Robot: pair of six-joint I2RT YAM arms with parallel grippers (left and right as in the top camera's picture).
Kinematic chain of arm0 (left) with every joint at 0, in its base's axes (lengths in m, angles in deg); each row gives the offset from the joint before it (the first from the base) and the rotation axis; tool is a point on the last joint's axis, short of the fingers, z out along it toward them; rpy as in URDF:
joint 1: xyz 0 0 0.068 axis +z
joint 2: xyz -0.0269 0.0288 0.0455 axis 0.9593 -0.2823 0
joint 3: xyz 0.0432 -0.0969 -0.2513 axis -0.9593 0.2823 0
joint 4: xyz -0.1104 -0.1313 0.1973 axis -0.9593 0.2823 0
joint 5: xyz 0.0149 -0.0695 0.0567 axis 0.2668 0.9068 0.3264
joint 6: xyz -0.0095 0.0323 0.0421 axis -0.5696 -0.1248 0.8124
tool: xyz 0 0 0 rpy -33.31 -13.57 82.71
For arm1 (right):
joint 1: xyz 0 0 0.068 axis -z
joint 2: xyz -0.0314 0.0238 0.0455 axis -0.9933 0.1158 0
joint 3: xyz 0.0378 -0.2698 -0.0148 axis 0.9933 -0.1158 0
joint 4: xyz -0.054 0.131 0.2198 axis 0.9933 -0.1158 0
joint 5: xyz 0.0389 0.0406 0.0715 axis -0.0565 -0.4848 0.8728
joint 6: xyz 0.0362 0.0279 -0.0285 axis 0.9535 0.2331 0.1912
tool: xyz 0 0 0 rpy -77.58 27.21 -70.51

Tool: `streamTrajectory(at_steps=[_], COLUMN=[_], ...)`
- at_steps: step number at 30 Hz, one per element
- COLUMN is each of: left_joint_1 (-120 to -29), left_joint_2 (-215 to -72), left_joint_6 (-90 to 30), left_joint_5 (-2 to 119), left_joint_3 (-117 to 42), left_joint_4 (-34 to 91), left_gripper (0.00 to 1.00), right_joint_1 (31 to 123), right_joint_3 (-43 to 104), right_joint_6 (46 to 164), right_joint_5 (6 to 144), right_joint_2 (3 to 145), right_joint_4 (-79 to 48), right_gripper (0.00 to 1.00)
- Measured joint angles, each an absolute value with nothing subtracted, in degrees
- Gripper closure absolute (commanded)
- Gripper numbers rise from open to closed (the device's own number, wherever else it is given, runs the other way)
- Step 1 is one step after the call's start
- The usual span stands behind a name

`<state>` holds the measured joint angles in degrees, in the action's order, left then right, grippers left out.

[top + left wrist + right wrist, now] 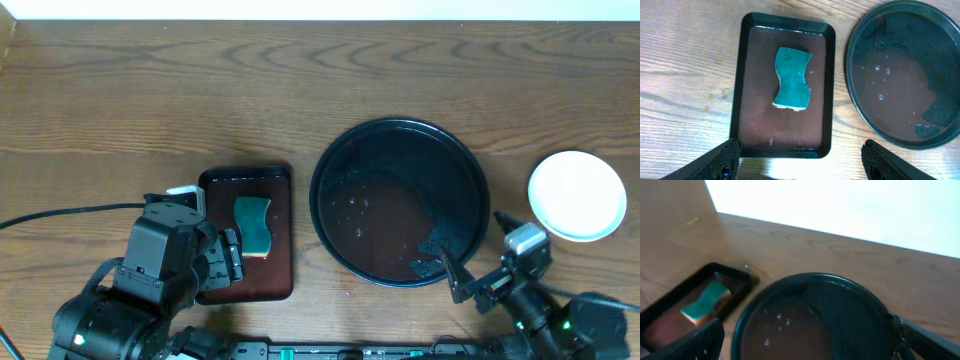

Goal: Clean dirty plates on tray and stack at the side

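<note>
looking from the near edge outward, the left pincer (pixel 800 165) is found spread wide with nothing held. its dark fingertips (pixel 715 162) are set either side of the 6 o'clock end of the small rectangular tray (pixel 736 75). the right pincer (pixel 810 347) is likewise held fully apart and empty, at about 5 o'clock of the round black tray (pixel 316 200), with one tip seen over that rim from above. a teal sponge (pixel 792 77) with an orange underside is laid flat in the middle of the small rectangular tray, its long side running 12 to 6 o'clock. the round black tray is placed just beside that tray at its 3 o'clock, not touching it, on the wooden surface (pixel 150 90). a brownish wet sheen and a few small specks are seen on its floor. the plates (pixel 577 195) are found off the round black tray, at its 3 o'clock and clear of its rim. they are seen as one pale, clean round shape; how many are stacked cannot be told.
</note>
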<state>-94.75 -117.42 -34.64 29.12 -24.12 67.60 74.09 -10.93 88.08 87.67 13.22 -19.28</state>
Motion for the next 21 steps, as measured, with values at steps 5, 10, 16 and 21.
streamTrajectory(at_steps=[5, 10, 16, 21], left_joint_1=[-94.75, -94.75, -94.75, -94.75], left_joint_2=[-117.42, -117.42, -117.40, -117.42], left_joint_6=[-34.64, -34.64, -34.64, -34.64], left_joint_5=[29.12, 29.12, 29.12, 29.14], left_joint_3=[-24.12, -24.12, -24.12, -24.12], left_joint_4=[67.60, 67.60, 67.60, 67.60], left_gripper=[0.21, 0.21, 0.21, 0.21], right_joint_1=[74.14, 74.14, 74.14, 74.14], right_joint_3=[-20.00, -27.96, -36.61, -43.17], right_joint_6=[87.66, 87.44, 87.33, 87.31], right_joint_5=[85.79, 84.69, 84.21, 83.82], right_joint_2=[5.59, 3.98, 3.84, 3.87], right_joint_4=[-11.81, -2.47, 12.83, 18.23], right_gripper=[0.01, 0.01, 0.01, 0.01])
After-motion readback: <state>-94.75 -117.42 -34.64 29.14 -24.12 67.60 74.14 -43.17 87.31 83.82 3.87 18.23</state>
